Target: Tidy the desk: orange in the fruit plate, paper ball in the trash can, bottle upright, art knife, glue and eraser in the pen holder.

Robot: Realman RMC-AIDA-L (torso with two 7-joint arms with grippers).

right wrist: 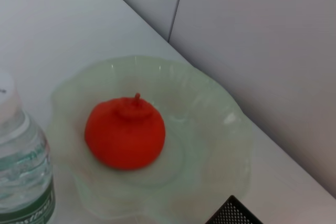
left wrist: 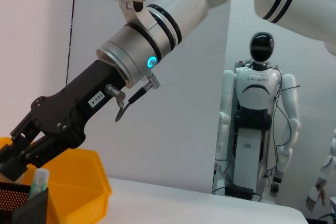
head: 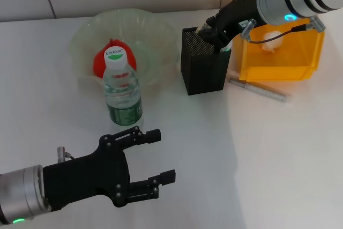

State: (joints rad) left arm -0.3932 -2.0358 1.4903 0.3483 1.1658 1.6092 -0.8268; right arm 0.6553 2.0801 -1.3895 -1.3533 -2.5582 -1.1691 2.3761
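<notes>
Left pincer (head: 161, 156) idles released at 7 o'clock; bottle (head: 122, 89) upright, orange (head: 102, 63) in plate (head: 161, 41) at 11. At 1, right pincer (head: 217, 38) grasps a glue stick (left wrist: 38, 182) over holder (head: 203, 68); lower squarely, then let go.

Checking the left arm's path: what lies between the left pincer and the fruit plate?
The upright bottle stands between the left pincer and the fruit plate, seen in the head view.
</notes>
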